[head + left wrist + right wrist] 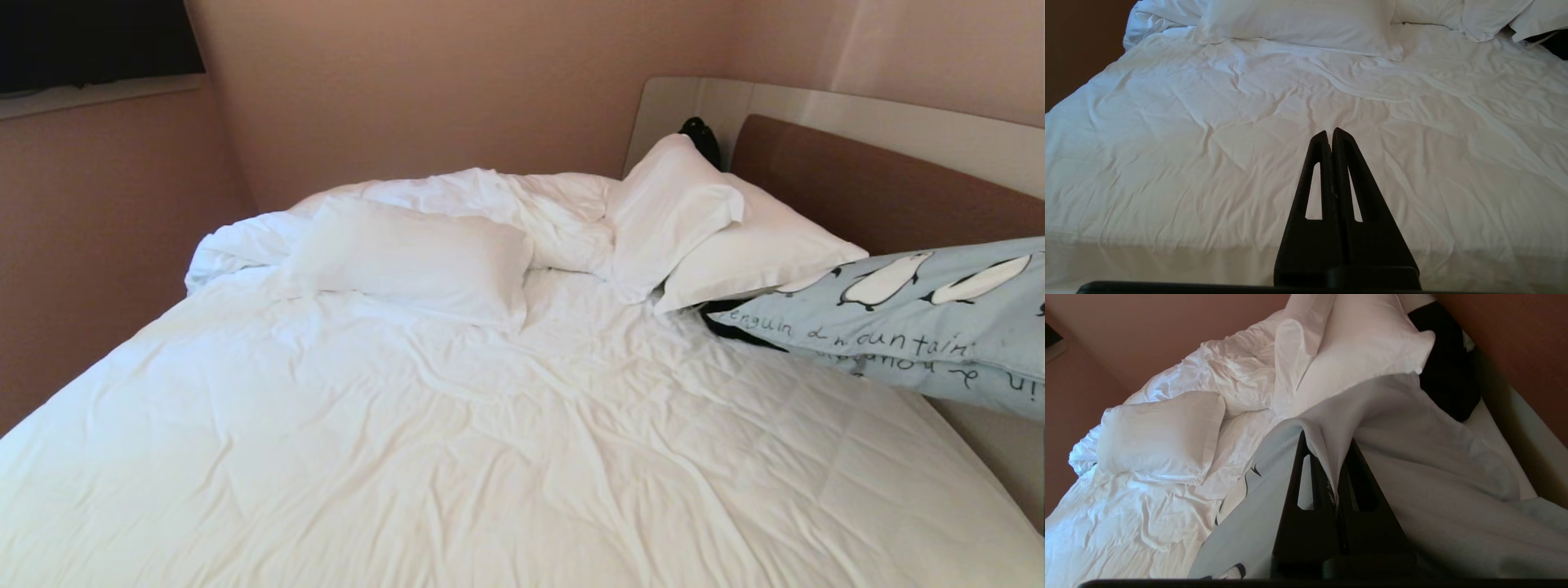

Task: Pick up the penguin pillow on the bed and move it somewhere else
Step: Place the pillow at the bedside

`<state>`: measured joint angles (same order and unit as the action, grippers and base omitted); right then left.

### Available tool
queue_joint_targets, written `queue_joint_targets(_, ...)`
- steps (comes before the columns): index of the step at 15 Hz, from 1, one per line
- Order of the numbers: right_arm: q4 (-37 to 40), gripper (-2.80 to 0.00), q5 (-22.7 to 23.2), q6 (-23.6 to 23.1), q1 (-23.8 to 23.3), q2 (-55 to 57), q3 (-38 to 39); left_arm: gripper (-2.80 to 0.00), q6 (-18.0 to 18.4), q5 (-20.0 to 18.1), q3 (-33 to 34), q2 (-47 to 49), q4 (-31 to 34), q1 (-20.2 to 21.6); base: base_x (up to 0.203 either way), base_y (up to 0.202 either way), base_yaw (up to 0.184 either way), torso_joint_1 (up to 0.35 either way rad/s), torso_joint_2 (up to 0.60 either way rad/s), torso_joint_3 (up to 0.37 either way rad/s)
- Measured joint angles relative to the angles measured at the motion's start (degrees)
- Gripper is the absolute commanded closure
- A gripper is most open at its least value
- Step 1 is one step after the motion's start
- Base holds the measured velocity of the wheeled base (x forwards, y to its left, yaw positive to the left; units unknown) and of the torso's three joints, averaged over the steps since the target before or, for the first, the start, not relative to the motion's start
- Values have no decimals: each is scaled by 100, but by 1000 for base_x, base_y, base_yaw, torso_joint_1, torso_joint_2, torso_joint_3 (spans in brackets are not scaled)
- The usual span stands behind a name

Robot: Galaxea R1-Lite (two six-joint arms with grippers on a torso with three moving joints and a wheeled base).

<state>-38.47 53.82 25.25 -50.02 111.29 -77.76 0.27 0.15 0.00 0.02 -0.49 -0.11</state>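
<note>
Right gripper [1333, 473] pinches a fold of the soft, light pillow [922, 318]; cloth sags, so its edge offers the surest hold.

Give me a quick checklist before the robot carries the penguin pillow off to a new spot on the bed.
1. Right end effector shut on a fold of the penguin pillow: ok.
2. Pillow lifted off the bed: cannot tell, its far end may touch near the white pillows.
3. Open duvet in the middle for set-down: ok.
4. Left end effector shut, holding nothing, over the duvet: ok.
5. Dark item by the headboard snagging the pillow: cannot tell.
</note>
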Motion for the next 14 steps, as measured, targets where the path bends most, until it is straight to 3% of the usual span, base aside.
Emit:
queue_joint_targets(3, 0, 0, -316, -15, 245, 230, -120, 0, -2, 3, 0, 0, 0, 0, 0, 0, 0, 0, 0, 0)
queue_joint_targets(8, 136, 0, -1248, -87, 619, 424, -290, 0, 0, -2, 0, 0, 2, 1, 0, 0, 0, 0, 0, 0)
queue_joint_targets(14, 334, 0, -2405, -577, 1102, 878, -407, 0, 0, 1, 0, 0, 0, 0, 0, 0, 0, 0, 0, 0)
